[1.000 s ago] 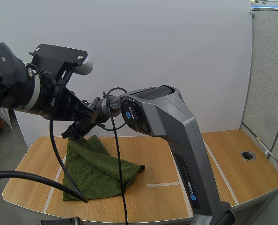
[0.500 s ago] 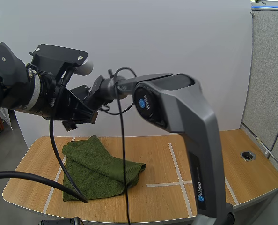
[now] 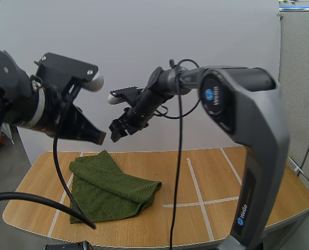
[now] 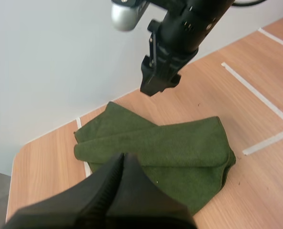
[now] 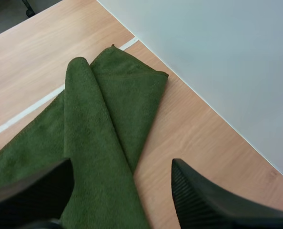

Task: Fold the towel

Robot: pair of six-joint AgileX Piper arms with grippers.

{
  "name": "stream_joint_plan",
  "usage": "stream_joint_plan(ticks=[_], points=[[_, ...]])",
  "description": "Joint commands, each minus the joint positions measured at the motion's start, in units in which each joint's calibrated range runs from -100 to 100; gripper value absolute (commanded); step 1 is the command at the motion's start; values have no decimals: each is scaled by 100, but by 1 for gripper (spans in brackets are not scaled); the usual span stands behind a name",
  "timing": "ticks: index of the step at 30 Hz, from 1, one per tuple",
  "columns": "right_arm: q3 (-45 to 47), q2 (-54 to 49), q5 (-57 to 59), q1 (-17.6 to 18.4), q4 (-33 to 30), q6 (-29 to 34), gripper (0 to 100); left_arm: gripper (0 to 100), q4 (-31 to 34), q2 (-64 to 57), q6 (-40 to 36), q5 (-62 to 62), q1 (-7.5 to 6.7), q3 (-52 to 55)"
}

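Note:
A dark green towel lies folded on the left half of the wooden table, a thick rolled fold running along its right side. Both grippers hang in the air above its back edge, touching nothing. My left gripper is shut, its fingers lying together as one dark wedge over the towel. Just to its right is my right gripper, which floats over the towel's far corner and is open, with fingers wide apart and nothing between them. It also shows from the left wrist as the right gripper.
White tape lines cross the table to the right of the towel. A white wall stands right behind the table's back edge. The right arm's grey link rises over the table's right part.
My right gripper has let go of the towel's back corner, risen and swung to the right. The towel has settled flat and folded. The left arm has shifted only slightly.

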Motion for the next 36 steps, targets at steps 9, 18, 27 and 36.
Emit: stream_joint_plan(ticks=[9,18,27,36], points=[[1280,-1801,683,-33,-455,38,0,0,248,8,624,-650,6,991],[2104,-2629,1279,-33,-743,401,0,0,269,970,888,-1346,6,990],[3149,-3074,1301,-33,-733,366,0,0,92,1909,1210,-2288,6,990],[3811,-3228,1201,-33,-745,240,0,0,-851,3137,2188,-2156,6,832]])
